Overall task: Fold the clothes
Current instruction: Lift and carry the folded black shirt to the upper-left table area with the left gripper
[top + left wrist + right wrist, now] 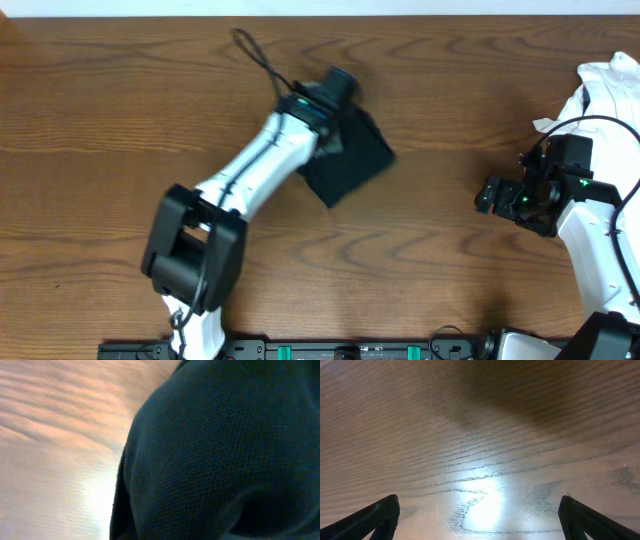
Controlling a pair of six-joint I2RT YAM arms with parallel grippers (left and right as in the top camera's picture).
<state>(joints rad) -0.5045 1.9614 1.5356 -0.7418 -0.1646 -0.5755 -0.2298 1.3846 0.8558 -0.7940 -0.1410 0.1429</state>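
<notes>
A dark teal garment [352,157] hangs folded in a rough square above the wooden table [120,110], a little behind centre. My left gripper [338,86] is closed on and holding up the garment's far edge. In the left wrist view the dark cloth [220,455] fills most of the frame and hides the fingers. My right gripper [490,196] is at the right side of the table, open and empty. Its two fingers are spread wide over bare wood in the right wrist view [480,512].
A pile of white clothes [610,85] lies at the far right corner. A black cable [255,55] loops behind the left arm. The arm bases stand along the front edge [340,350].
</notes>
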